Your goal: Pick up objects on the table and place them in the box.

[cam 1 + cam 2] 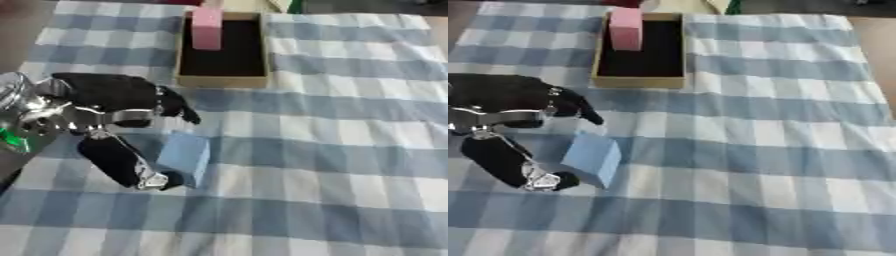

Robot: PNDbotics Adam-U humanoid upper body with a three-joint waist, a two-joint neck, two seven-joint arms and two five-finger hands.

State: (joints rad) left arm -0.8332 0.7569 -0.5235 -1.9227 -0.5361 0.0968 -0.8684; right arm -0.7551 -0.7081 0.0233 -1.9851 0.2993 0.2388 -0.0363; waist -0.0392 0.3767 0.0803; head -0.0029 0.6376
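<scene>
The left hand (109, 107) enters from the left edge and is positioned over the bench (350, 150), which is covered with a blue-and-white checked cloth. Its fingers (179, 107) and thumb (122, 165) are spread wide, one on each side of a light blue block (184, 157). The thumb tip lies just beside the block's lower left edge; whether it makes contact cannot be determined. The fingers end above the block's upper edge, apart from it. The block rests on the cloth, tilted.

The box (222, 80), tan-walled with a dark interior, stands at the far centre of the bench. A pink block (207, 28) stands upright in its far left part.
</scene>
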